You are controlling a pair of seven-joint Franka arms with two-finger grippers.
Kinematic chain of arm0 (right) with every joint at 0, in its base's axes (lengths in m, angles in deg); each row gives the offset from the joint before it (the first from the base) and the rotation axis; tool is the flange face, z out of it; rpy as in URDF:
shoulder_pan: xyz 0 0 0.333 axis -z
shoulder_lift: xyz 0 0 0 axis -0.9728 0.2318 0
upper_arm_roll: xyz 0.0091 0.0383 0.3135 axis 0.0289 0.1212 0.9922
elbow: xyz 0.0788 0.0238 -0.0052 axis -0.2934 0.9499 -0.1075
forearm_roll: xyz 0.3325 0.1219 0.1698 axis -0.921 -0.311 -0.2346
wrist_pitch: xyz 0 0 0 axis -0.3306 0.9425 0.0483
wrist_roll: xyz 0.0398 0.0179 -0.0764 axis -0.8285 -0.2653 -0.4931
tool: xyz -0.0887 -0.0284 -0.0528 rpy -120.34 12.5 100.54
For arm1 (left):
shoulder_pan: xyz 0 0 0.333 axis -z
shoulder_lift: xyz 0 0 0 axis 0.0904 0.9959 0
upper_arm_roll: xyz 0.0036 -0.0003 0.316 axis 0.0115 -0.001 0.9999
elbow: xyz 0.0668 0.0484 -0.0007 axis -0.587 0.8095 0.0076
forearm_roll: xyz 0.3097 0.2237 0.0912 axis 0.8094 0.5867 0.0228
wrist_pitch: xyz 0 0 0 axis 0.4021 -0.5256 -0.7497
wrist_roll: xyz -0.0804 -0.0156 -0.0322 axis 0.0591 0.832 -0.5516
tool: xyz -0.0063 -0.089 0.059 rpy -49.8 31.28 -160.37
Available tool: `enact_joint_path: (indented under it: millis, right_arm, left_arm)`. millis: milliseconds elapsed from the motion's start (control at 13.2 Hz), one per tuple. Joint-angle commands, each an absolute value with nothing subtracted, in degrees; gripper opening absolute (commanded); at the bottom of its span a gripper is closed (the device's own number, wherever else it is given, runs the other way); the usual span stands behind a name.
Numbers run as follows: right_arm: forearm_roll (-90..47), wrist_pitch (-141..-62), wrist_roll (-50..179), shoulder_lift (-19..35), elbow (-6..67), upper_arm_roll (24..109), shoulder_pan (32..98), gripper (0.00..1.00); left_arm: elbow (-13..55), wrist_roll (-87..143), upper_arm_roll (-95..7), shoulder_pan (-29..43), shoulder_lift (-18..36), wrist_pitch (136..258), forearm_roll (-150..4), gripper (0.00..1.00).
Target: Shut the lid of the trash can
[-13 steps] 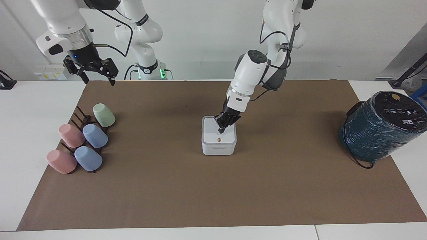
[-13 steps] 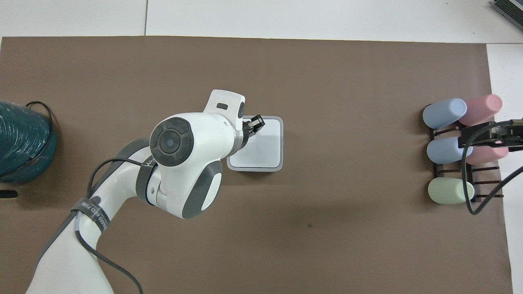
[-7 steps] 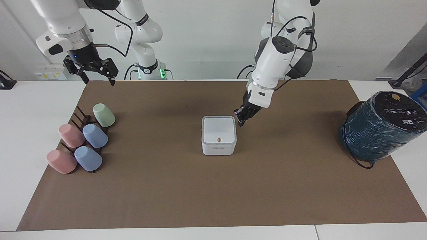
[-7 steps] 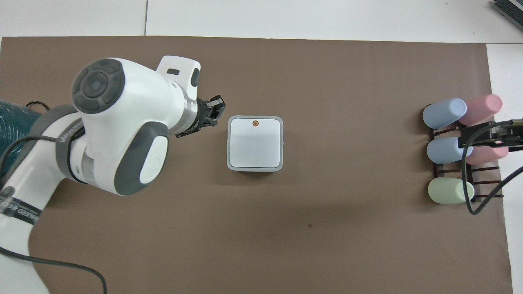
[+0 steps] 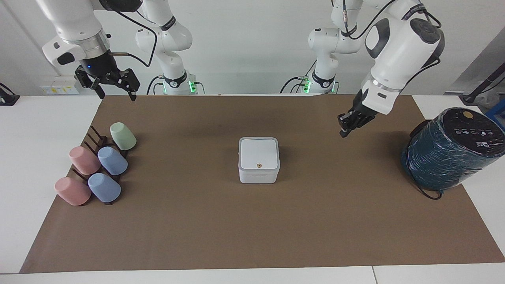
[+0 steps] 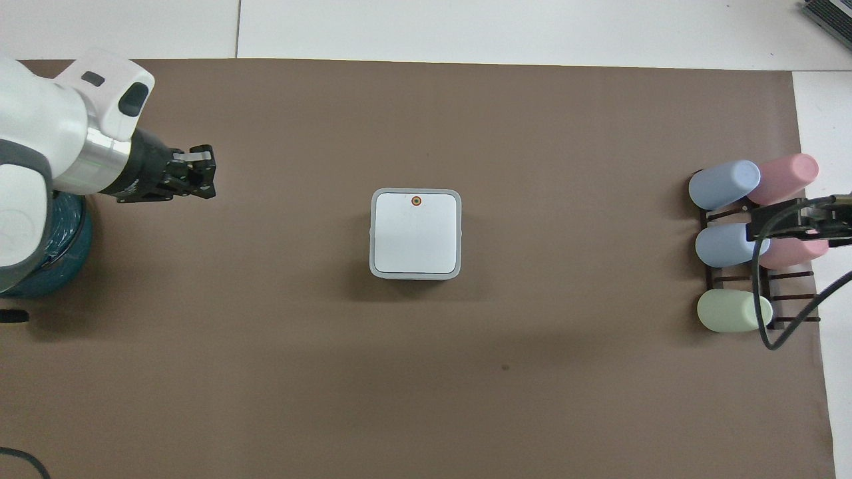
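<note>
The right gripper point(image 5: 115, 91) waited in the air at the right arm's end of the table, nearer the robots than the trash can, jaws spread and empty. The left gripper point(image 5: 344, 132) hung over bare brown mat point(image 5: 252, 228) between the trash can and the teal wrapped cylinder point(image 5: 449, 152), jaws pressed together, holding nothing. The white trash can point(image 5: 259, 173) stood mid-mat, its lid point(image 5: 259, 153) lying flat and closed, orange dot up. The cup rack point(image 5: 96, 163) lay well apart from the trash can, toward the right arm's end.
</note>
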State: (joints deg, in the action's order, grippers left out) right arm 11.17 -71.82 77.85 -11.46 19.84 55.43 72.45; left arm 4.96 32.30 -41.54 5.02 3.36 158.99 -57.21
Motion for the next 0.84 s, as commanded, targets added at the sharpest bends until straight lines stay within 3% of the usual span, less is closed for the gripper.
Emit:
enact_joint_path:
  millis: [0, 608, 684, 759]
  right_arm:
    - [11.4, -71.54, 76.89, -12.52, 20.71, 55.67, 72.64, 1.0]
    - [11.4, -71.54, 76.89, -12.52, 20.71, 55.67, 72.64, 1.0]
    - [11.4, -71.54, 76.89, -12.52, 20.71, 55.67, 72.64, 1.0]
    - [11.31, -71.54, 76.89, -12.52, 20.71, 55.67, 72.64, 1.0]
  left_arm:
    - [5.32, 25.88, -42.28, 4.22, 0.49, 153.29, -51.6, 0.0]
    - [13.84, 17.07, -42.28, 3.86, -7.95, 148.7, -49.9, 0.0]
    - [13.76, 17.07, -42.28, 3.86, -7.96, 149.05, -49.9, 0.05]
    - [13.41, 17.25, -42.28, 3.78, -7.78, 149.58, -49.99, 0.31]
